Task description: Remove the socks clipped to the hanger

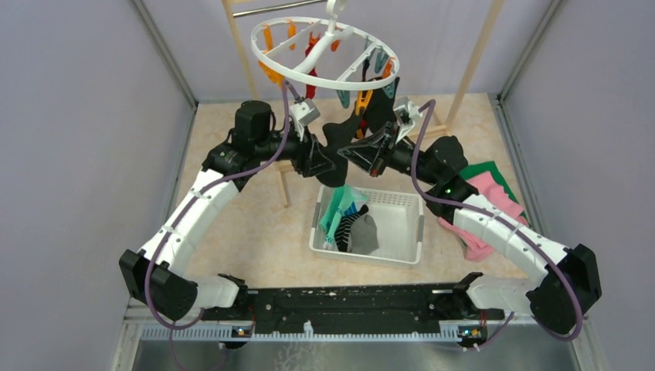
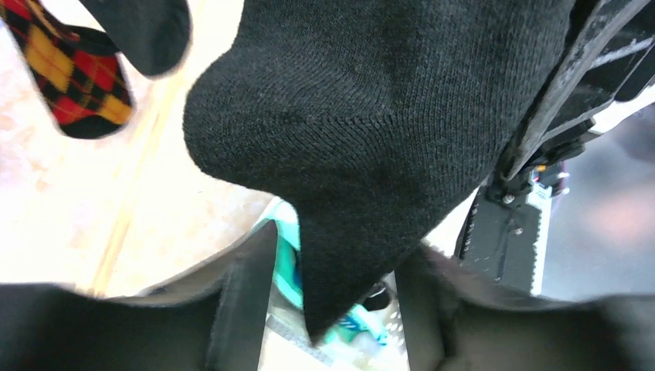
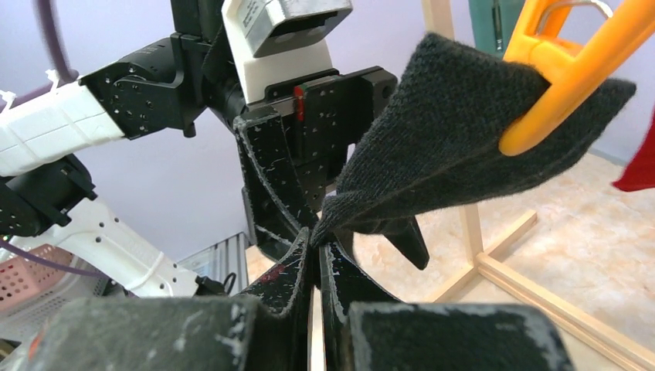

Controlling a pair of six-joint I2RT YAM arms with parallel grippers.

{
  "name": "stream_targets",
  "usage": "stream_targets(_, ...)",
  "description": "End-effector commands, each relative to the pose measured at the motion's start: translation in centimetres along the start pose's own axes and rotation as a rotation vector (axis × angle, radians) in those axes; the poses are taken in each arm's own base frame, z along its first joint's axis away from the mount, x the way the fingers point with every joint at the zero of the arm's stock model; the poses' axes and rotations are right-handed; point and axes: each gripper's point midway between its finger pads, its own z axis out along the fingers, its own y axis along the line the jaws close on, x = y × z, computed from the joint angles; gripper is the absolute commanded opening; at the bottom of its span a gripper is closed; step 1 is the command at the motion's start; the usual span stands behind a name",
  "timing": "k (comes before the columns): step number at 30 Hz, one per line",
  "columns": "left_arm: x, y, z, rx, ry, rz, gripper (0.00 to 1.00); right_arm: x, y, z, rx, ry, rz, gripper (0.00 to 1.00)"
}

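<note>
Your right fingers (image 3: pixel 290 270) are pinched shut on the black sock (image 3: pixel 456 139), which hangs from an orange clip (image 3: pixel 571 77) on the hanger (image 1: pixel 309 79). Your left fingers (image 2: pixel 247 301) stand open around its lower tip.

The black sock (image 2: pixel 355 154) fills the gap between my left gripper's (image 2: pixel 336 255) spread fingers. My right gripper (image 3: pixel 318 236), pinched on the sock's corner, blocks the way just ahead. The hanger (image 1: pixel 328 83) crowds overhead and the basket (image 1: pixel 394 193) sits below. Bare floor (image 1: pixel 255 224) lies free to my left.
</note>
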Motion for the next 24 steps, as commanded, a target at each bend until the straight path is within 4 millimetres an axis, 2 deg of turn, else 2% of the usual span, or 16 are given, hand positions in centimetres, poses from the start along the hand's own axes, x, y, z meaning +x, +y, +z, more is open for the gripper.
stream_targets(1, -2.0, -1.2, -0.4, 0.052, -0.068, 0.062, 0.46, -3.1, 1.5, 0.6, -0.032, -0.070, -0.022, 0.00)
stream_targets(2, -2.0, -1.1, -0.4, 0.052, -0.069, 0.064, 0.33, -3.0, 1.4, 0.6, -0.024, -0.066, -0.018, 0.00)
stream_targets(3, -2.1, -1.1, -0.3, 0.053, -0.070, 0.070, 0.21, -3.0, 1.2, 0.6, -0.011, -0.062, -0.015, 0.05)
stream_targets(5, -2.2, -1.0, -0.3, 0.049, -0.072, 0.074, 0.06, -3.1, 0.4, 0.5, 0.042, -0.061, -0.016, 0.30)
stream_targets(6, -2.2, -1.0, -0.3, 0.047, -0.072, 0.076, 0.02, -3.4, -0.3, 0.3, 0.093, -0.063, -0.019, 0.40)
stream_targets(9, -2.2, -0.9, -0.3, 0.040, -0.074, 0.078, 0.00, -4.9, -2.7, -0.6, 0.266, -0.087, -0.061, 0.51)
stream_targets(10, -2.2, -0.8, -0.3, 0.036, -0.073, 0.078, 0.00, -5.3, -3.4, -0.9, 0.318, -0.093, -0.071, 0.58)
stream_targets(12, -2.2, -0.6, -0.2, 0.026, -0.072, 0.078, 0.00, -6.6, -4.1, -1.4, 0.387, -0.118, -0.096, 0.65)
stream_targets(17, -1.9, -0.2, -0.1, 0.016, -0.069, 0.079, 0.00, -9.3, -4.7, -2.2, 0.475, -0.172, -0.131, 0.67)
stream_targets(24, -1.6, -0.2, 0.1, 0.019, -0.067, 0.071, 0.01, -11.2, -4.9, -1.9, 0.503, -0.203, -0.156, 0.62)
